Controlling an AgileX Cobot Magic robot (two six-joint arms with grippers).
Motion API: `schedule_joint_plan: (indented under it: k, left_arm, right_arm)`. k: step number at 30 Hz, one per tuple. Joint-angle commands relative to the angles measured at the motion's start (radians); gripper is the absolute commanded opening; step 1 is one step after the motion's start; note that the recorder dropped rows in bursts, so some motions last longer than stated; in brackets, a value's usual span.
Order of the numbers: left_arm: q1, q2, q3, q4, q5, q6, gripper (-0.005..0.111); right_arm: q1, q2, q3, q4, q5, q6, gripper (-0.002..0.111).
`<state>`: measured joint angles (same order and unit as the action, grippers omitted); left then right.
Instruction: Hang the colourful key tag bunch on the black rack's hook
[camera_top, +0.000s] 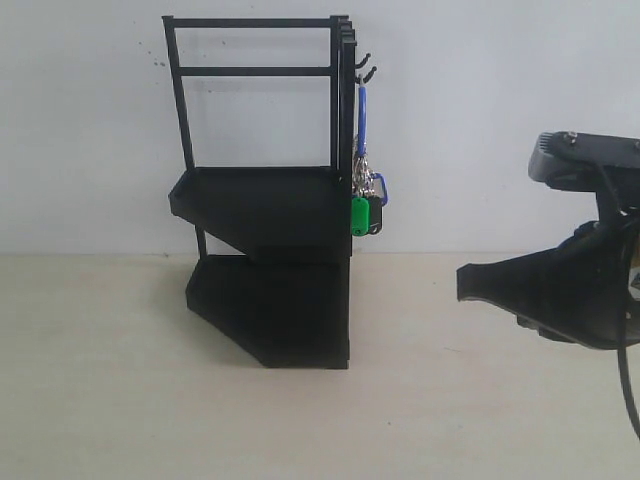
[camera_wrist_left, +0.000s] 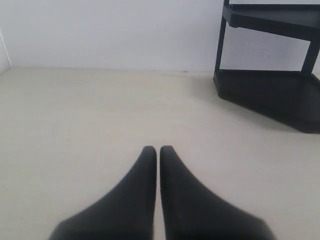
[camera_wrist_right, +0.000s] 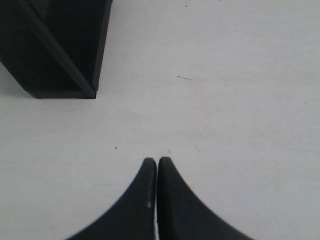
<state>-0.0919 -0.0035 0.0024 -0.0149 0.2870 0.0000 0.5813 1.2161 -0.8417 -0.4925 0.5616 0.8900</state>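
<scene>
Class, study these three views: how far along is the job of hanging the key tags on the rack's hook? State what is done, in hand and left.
Done: the colourful key tag bunch hangs by its blue loop from a hook high on the side of the black rack. In hand: nothing; the right gripper and left gripper are shut, empty, clear of the rack. Left: apparently nothing.

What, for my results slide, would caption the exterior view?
Colourful key tag bunch hangs by its blue loop from a side hook of the black rack; the shut right gripper sits apart.
</scene>
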Motion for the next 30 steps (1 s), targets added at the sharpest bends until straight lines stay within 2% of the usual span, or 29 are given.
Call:
schedule_joint_plan:
  k: [1, 4, 8, 11, 14, 19, 24, 30]
  left_arm:
    - [0.002, 0.004, -0.002, -0.003, -0.002, 0.000, 0.004]
    - [0.002, 0.004, -0.002, -0.003, -0.002, 0.000, 0.004]
    - [0.002, 0.004, -0.002, -0.003, -0.002, 0.000, 0.004]
    - [0.002, 0.004, -0.002, -0.003, -0.002, 0.000, 0.004]
    - [0.002, 0.004, -0.002, -0.003, -0.002, 0.000, 0.004]
    - [0.002, 0.004, -0.002, -0.003, -0.002, 0.000, 0.004]
    - [0.002, 0.004, -0.002, -0.003, -0.002, 0.000, 0.004]
    - [0.002, 0.004, -0.002, -0.003, -0.002, 0.000, 0.004]
  right_arm:
    - [-0.003, -0.011, 0.004, -0.012, 0.008, -0.010, 0.000]
    - [-0.003, -0.042, 0.031, -0.015, -0.038, -0.010, 0.000]
    - [-0.031, -0.112, 0.143, -0.052, -0.263, -0.010, 0.000]
    - [-0.105, -0.166, 0.256, -0.052, -0.465, -0.010, 0.000]
    - [-0.223, -0.220, 0.356, -0.052, -0.617, -0.010, 0.000]
    - [-0.394, -0.340, 0.520, -0.038, -0.730, 0.047, 0.000]
    - [-0.495, -0.517, 0.660, -0.038, -0.816, 0.047, 0.000]
    - [-0.571, -0.726, 0.779, -0.038, -0.974, 0.077, 0.000]
